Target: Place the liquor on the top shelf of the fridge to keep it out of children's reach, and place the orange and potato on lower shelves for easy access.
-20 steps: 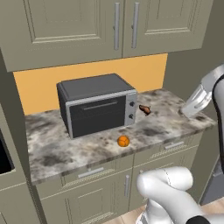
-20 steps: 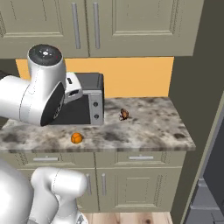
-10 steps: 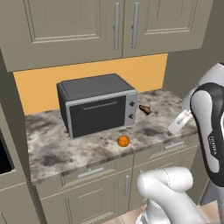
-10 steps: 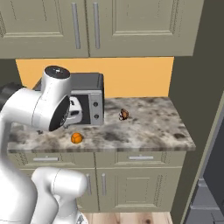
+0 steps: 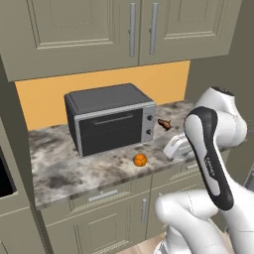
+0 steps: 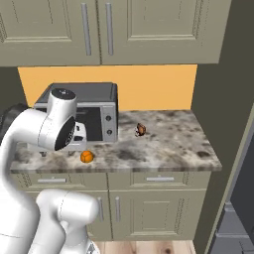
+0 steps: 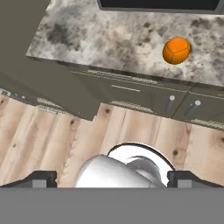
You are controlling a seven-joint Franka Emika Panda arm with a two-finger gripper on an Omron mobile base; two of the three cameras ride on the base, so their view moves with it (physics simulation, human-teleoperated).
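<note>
- grey countertop oven (image 5: 111, 119) with a dark glass door, sitting toward the back of the speckled stone counter (image 5: 69, 171)
- orange backsplash (image 6: 149, 84) on the wall behind it
- beige upper cabinets (image 5: 99, 30) with bar handles
- drawers and lower cabinets (image 6: 158, 198) under the counter
- light wood floor (image 7: 52, 140)

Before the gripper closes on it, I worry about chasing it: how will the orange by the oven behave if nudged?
The orange is round and sits free on the flat countertop, so it would probably roll. It lies near the front edge, so a forward push might send it off. Its smooth curved skin could slip between narrow fingertips.
</note>
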